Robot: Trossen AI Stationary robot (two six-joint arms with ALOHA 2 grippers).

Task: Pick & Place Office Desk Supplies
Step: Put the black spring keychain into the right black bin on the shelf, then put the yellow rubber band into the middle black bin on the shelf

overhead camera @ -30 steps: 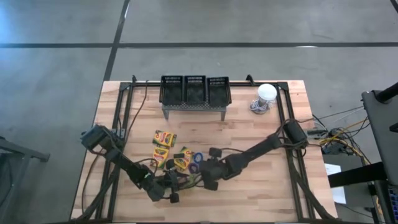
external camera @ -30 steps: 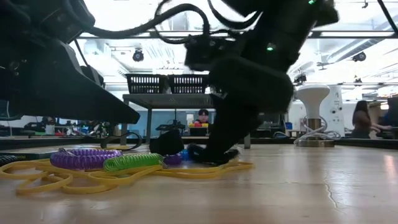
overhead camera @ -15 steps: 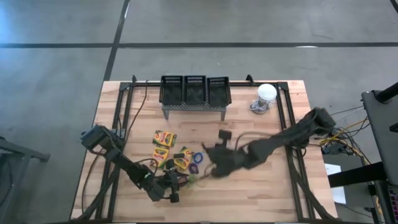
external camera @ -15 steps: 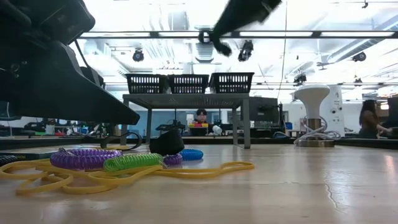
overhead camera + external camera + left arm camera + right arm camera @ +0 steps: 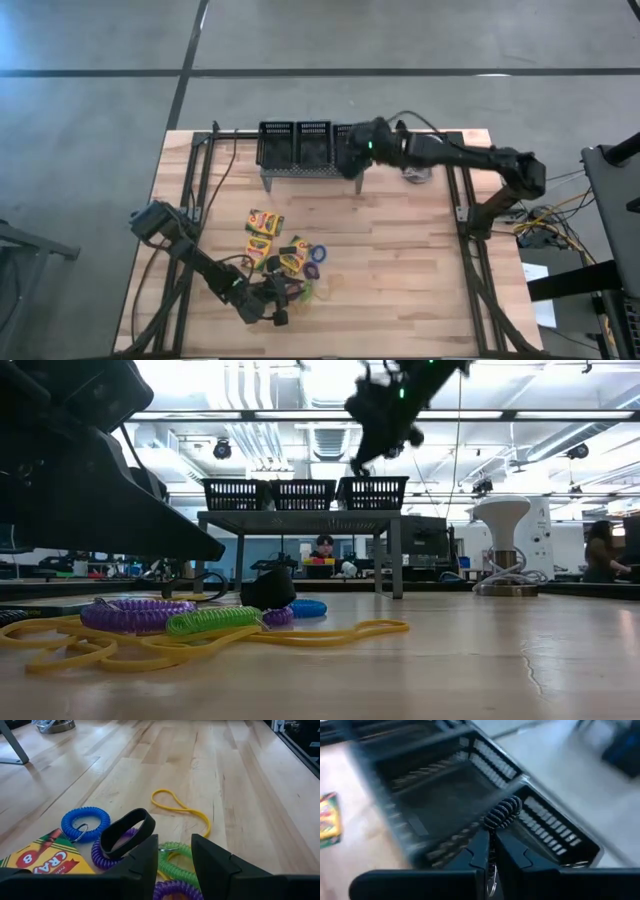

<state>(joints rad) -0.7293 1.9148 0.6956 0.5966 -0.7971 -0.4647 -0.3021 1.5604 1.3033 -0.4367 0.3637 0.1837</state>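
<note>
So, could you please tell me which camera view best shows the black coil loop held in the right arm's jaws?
The right wrist view: the black coil loop sits pinched in the right gripper, above the mesh baskets. The high and low views show only that arm over the baskets, not the loop. The left wrist view misses it.

mesh baskets [image 5: 313,144]: black
crayon boxes [image 5: 265,223]: yellow and green
coil loops: blue [image 5: 85,822], purple [image 5: 137,614], green [image 5: 213,620]
flat band [image 5: 181,810]: yellow
band loop [image 5: 126,832]: black

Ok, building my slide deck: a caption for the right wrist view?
Right gripper holding a black coil loop above the mesh baskets.
</note>
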